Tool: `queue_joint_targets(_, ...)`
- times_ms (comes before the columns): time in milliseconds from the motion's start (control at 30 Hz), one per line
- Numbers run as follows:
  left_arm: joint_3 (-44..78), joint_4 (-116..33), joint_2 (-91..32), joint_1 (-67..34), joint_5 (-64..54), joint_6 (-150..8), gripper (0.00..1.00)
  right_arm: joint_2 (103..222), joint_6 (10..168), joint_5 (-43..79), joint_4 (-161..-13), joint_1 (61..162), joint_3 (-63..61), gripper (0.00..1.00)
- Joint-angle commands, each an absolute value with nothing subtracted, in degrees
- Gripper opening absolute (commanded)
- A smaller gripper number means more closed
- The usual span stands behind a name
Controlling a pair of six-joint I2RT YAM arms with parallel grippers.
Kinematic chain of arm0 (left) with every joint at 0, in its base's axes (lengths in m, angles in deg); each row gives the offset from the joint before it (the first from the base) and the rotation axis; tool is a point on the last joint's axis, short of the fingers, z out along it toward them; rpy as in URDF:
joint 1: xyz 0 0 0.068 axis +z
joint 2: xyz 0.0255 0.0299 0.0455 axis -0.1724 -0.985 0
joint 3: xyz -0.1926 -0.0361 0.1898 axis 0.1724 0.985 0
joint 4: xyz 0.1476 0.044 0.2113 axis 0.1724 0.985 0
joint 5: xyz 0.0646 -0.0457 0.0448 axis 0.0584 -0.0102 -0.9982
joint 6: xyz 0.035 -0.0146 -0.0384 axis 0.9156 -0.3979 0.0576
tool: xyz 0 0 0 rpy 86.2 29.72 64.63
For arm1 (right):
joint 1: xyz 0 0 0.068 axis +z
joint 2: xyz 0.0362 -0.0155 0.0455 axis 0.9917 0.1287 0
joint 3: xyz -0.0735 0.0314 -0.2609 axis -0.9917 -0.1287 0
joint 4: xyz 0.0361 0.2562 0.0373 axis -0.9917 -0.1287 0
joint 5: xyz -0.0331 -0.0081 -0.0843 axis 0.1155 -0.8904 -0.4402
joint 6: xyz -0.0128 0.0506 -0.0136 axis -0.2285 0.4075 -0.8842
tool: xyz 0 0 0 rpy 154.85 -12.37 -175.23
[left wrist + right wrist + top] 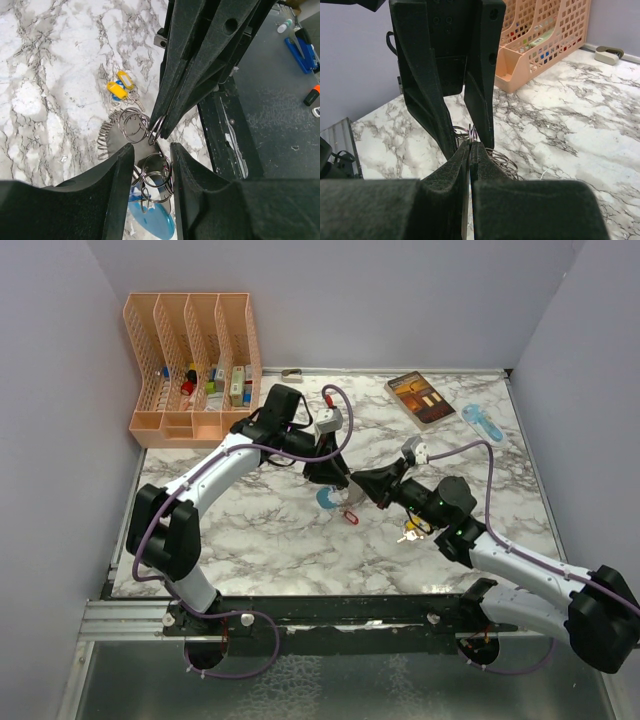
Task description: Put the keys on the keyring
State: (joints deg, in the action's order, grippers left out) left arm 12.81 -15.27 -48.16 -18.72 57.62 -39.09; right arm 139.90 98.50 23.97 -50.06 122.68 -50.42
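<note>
The keyring [328, 501] is held up over mid table, above a light-blue curved piece [156, 221] and a red tag [350, 517]. My left gripper [328, 478] reaches it from the left. In the left wrist view its fingers [152, 146] are a ring's width apart, and the bunch of metal rings [157, 175] spans the gap and touches both. My right gripper [358, 485] meets it from the right, shut on one thin ring [472, 134] that sticks out of its closed tips [470, 144]. Keys with yellow tags [116, 90] lie on the marble under the right arm [408, 533].
A peach desk organizer [190, 365] stands at the back left. A brown book [421, 400] and a small blue object [482, 422] lie at the back right. A wire coil [102, 141] is beside the rings. Grey walls enclose the table.
</note>
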Motion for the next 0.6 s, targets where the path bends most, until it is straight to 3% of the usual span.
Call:
queue_joint_targets(0, 9.96, -13.65, -48.16, -18.9, 60.5, -36.72, 0.36, 138.62, 99.53, 22.68, -44.58, 123.01, -50.67, 0.01)
queue_joint_targets(233, 9.65, -12.73, -48.0, -18.79, 62.59, -35.24, 0.33, 139.27, 100.89, 22.68, -42.06, 123.01, -51.85, 0.01)
queue_joint_targets(433, 9.75, -12.26, -47.98, -18.56, 63.13, -34.36, 0.08, 139.05, 101.59, 22.52, -41.12, 123.02, -52.69, 0.01)
queue_joint_targets(567, 9.84, -12.25, -48.01, -18.38, 63.07, -34.29, 0.02, 138.78, 101.75, 22.42, -41.15, 123.04, -52.93, 0.01)
